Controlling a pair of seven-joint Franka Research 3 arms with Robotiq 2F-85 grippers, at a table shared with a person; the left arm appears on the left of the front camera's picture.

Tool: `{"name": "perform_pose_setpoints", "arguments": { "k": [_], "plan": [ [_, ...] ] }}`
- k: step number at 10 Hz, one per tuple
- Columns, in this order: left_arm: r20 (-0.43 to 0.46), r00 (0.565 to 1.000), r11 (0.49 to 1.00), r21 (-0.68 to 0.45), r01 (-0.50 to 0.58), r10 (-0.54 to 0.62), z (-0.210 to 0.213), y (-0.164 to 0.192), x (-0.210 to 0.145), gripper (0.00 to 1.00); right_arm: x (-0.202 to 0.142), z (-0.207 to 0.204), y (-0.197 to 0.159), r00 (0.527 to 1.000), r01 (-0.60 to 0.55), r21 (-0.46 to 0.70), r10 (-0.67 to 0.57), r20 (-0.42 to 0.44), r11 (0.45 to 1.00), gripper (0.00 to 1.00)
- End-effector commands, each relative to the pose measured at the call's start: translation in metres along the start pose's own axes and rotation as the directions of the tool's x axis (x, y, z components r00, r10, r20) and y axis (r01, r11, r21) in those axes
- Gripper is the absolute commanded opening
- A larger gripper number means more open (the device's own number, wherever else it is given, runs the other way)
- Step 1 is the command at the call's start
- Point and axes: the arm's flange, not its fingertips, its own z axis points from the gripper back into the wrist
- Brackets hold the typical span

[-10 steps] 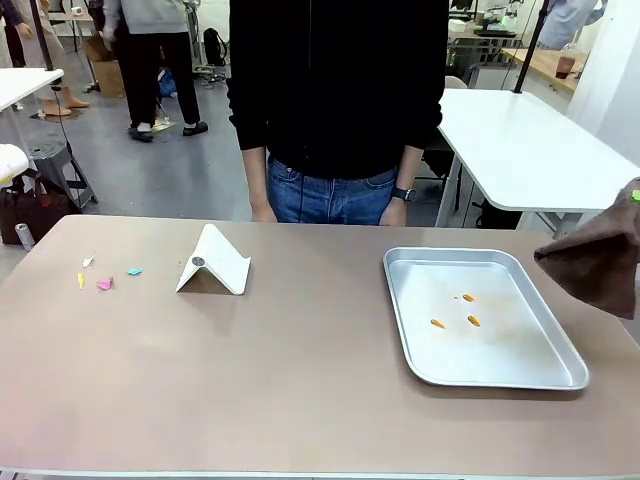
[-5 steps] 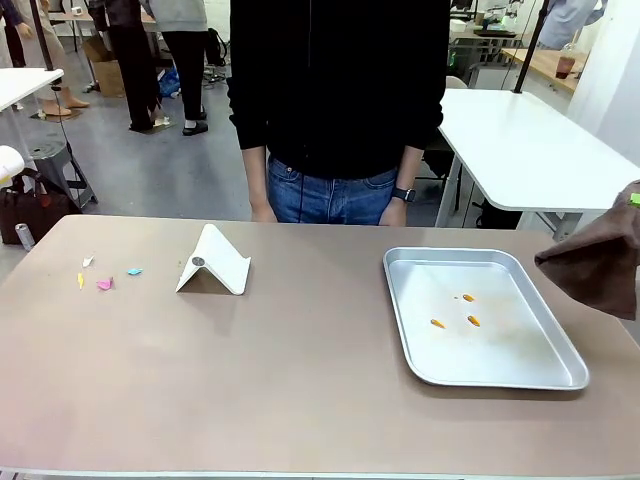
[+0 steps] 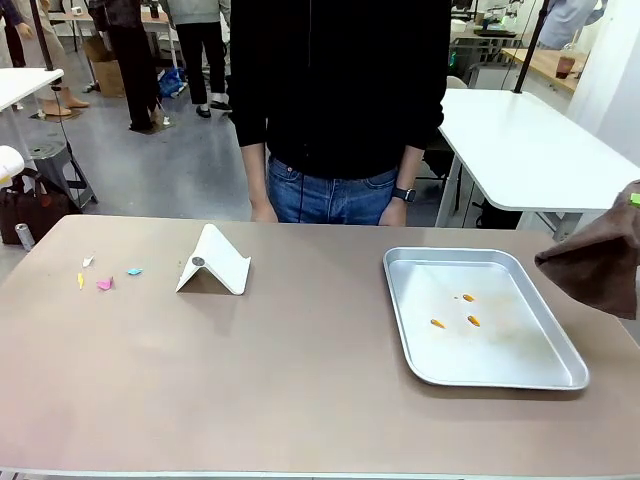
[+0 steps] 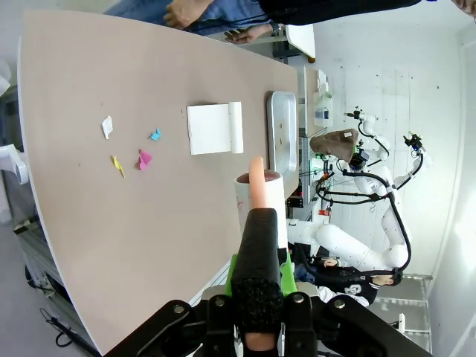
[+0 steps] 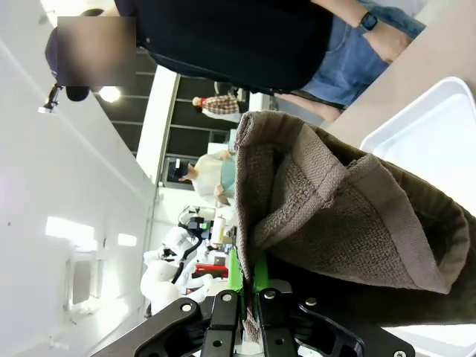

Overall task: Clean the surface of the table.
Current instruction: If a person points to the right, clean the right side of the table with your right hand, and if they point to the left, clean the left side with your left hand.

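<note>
The tan-brown table [image 3: 250, 400] spans the lower half of the front view, and its near strip is bare. Farther in, at centre right, lies a shiny metal tray [image 3: 572, 380] with a few orange bits [image 3: 467, 320] in it. At centre left stands a white folded stand [image 3: 215, 265], and left of it a small scatter of coloured paper scraps [image 3: 104, 284] lies on the tabletop. At the right edge of the frame a brown cloth [image 3: 600, 262] hangs in the air beside the tray, clear of the surface. In the right wrist view the right gripper [image 5: 245, 286] has its pads pinched on a fold of that cloth. In the left wrist view the left gripper [image 4: 259, 223] looks pressed together on the peach stem of what seems to be a white roller [image 4: 271, 201], held high over the table. A person [image 3: 340, 90] stands at the far edge, hands down. Wiping looks not yet begun. The next move would call for lowering the cloth flat onto the top and sweeping it towards the scraps, without bumping the tray or the stand.
</note>
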Motion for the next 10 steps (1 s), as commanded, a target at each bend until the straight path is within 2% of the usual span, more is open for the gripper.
{"name": "perform_pose_setpoints", "arguments": {
  "k": [1,10],
  "plan": [
    [0.005,1.0,1.0,-0.006,-0.002,0.002,-0.0001,-0.0036,0.0008,0.0,-0.0002,0.0021,0.0018,1.0,0.003,0.001,-0.003,0.001,1.0,0.0],
    [0.005,1.0,1.0,-0.006,-0.002,0.002,-0.0001,-0.0036,0.0008,0.0,-0.0002,0.0021,0.0018,1.0,0.003,0.001,-0.003,0.001,1.0,0.0]
  ]
}}
